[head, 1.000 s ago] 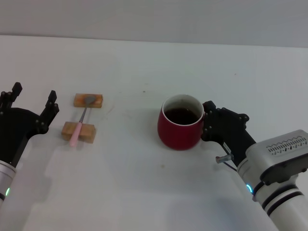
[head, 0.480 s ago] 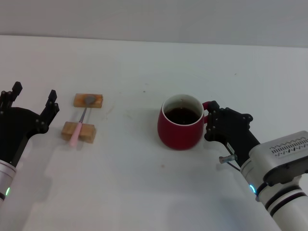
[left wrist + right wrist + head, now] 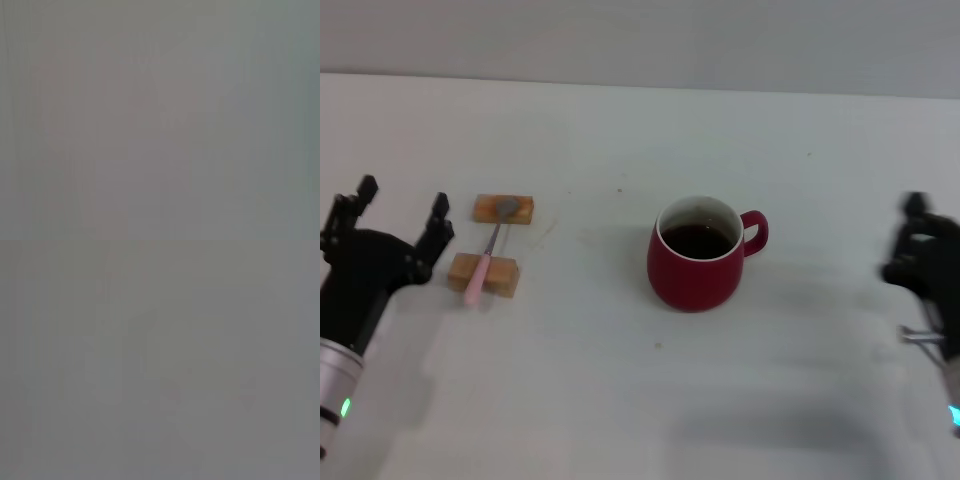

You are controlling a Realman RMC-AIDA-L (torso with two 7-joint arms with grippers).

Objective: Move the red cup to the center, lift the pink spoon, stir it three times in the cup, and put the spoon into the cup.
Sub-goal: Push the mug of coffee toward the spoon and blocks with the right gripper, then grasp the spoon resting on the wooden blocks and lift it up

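Observation:
The red cup (image 3: 698, 255) stands upright near the middle of the white table, with dark liquid inside and its handle (image 3: 756, 232) pointing to the robot's right. The pink spoon (image 3: 485, 260) lies across two tan wooden blocks at the left, its grey bowl on the far block. My left gripper (image 3: 402, 212) is open and empty, just left of the blocks. My right gripper (image 3: 920, 245) is at the far right edge, well away from the cup and blurred. Both wrist views show only flat grey.
The two tan wooden blocks, the far one (image 3: 504, 209) and the near one (image 3: 483, 274), hold the spoon off the white table (image 3: 620, 400). A pale wall runs along the table's far edge.
My right gripper has moved away from the cup's handle and drawn back to the right edge. The cup stays put. My left gripper has shifted slightly towards the blocks.

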